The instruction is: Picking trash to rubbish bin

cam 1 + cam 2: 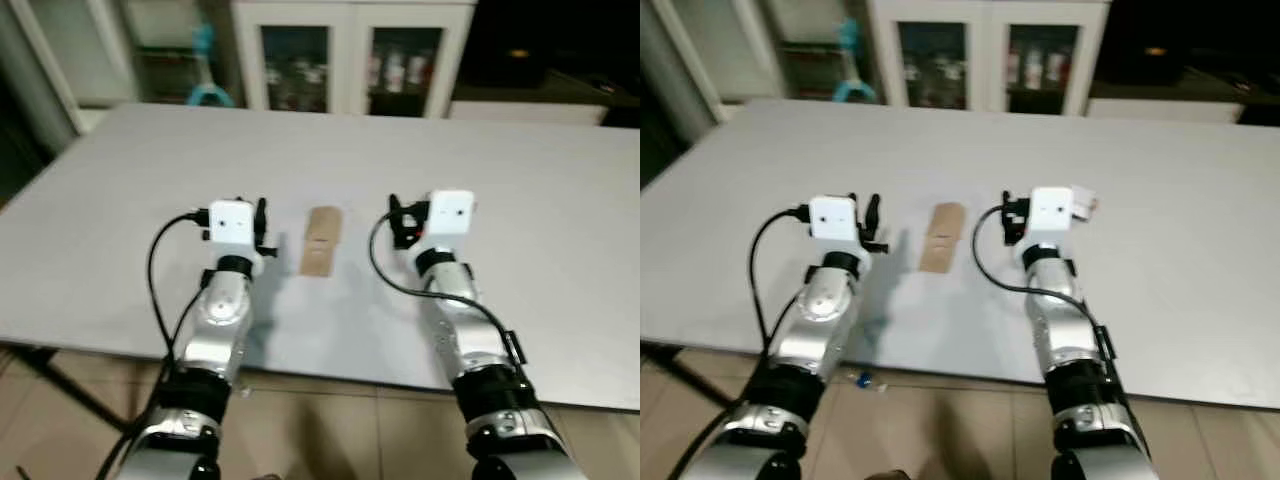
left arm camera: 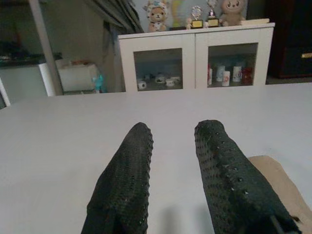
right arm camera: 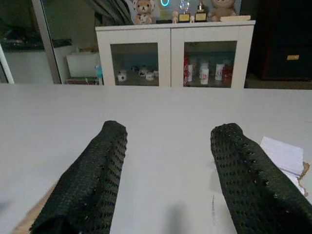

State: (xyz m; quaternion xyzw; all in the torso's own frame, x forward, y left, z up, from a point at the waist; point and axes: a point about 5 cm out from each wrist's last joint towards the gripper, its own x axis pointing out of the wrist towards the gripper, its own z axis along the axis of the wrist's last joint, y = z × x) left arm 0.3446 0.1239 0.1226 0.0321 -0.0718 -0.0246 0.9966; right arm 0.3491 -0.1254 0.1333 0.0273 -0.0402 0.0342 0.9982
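Observation:
A flat brown cardboard piece [image 1: 321,241] lies on the white table [image 1: 520,170] between my two arms. My left gripper [image 1: 260,224] rests over the table just left of it, open with nothing between its fingers [image 2: 131,165]; the cardboard's edge [image 2: 280,178] shows beside the right finger. My right gripper [image 1: 400,220] hovers just right of the cardboard, open and holding nothing, its fingers [image 3: 97,170] spread wide. A small white paper scrap [image 3: 283,154] lies on the table just to the right of that gripper [image 1: 1084,203].
A white cabinet with glass doors [image 1: 350,55] stands behind the table's far edge. The table's near edge runs under my forearms, with tiled floor below and a small blue bit [image 1: 863,378] lying on it.

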